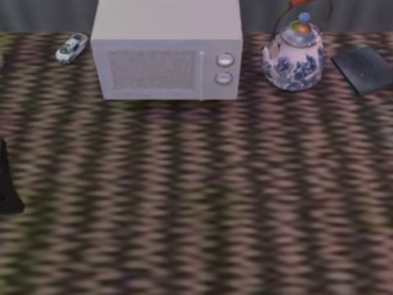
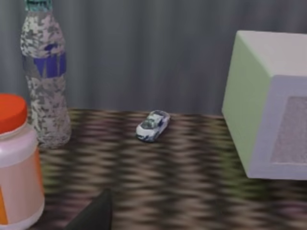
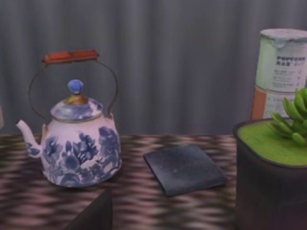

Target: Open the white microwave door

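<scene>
The white microwave (image 1: 167,49) stands at the back of the table, left of centre, also seen in the left wrist view (image 2: 268,96). Its door (image 1: 150,69), with a speckled grey window, lies flush with the front and is shut. A slim handle strip (image 1: 201,74) runs beside two silver knobs (image 1: 225,59). My left arm (image 1: 7,184) is a dark shape at the table's left edge, far from the microwave. A dark part of my left gripper (image 2: 93,213) shows in its wrist view. My right gripper (image 3: 93,213) shows only in the right wrist view, facing the teapot.
A toy car (image 1: 72,48) sits left of the microwave. Right of it stand a blue floral teapot (image 1: 293,58) and a dark flat pad (image 1: 363,69). A bottle (image 2: 45,76) and an orange-lidded jar (image 2: 17,163) are near my left gripper. A potted plant (image 3: 271,177) and a can (image 3: 280,72) are near my right.
</scene>
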Controlling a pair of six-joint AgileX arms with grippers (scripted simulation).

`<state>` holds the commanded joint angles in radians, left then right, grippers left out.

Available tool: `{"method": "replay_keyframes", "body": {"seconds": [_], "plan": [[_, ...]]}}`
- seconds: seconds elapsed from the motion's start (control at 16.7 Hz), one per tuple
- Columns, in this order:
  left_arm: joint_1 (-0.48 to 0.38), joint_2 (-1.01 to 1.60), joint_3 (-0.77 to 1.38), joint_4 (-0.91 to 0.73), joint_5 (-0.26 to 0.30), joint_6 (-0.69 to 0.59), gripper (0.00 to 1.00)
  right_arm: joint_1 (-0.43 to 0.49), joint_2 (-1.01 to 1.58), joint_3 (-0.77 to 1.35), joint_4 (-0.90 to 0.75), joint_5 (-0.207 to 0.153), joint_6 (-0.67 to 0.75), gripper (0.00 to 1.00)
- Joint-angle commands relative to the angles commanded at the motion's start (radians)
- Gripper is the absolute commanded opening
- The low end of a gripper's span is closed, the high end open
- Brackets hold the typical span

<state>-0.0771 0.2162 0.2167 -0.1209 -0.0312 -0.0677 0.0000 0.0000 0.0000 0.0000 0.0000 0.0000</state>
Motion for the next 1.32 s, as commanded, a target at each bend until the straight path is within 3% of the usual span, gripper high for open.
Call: {"method": "replay_keyframes", "body": {"seconds": [0.96,1.32], "plan": [[-0.444,1.597,1.593,-0.839,-0.225,-0.398,1.0,0.0,0.0,0.0,0.0,0.0,0.0,1.0],[-0.556,1.971,1.998,-1.026,-0.275,-0.504,1.0,0.0,0.0,0.0,0.0,0.0,0.0,1.0]]}}
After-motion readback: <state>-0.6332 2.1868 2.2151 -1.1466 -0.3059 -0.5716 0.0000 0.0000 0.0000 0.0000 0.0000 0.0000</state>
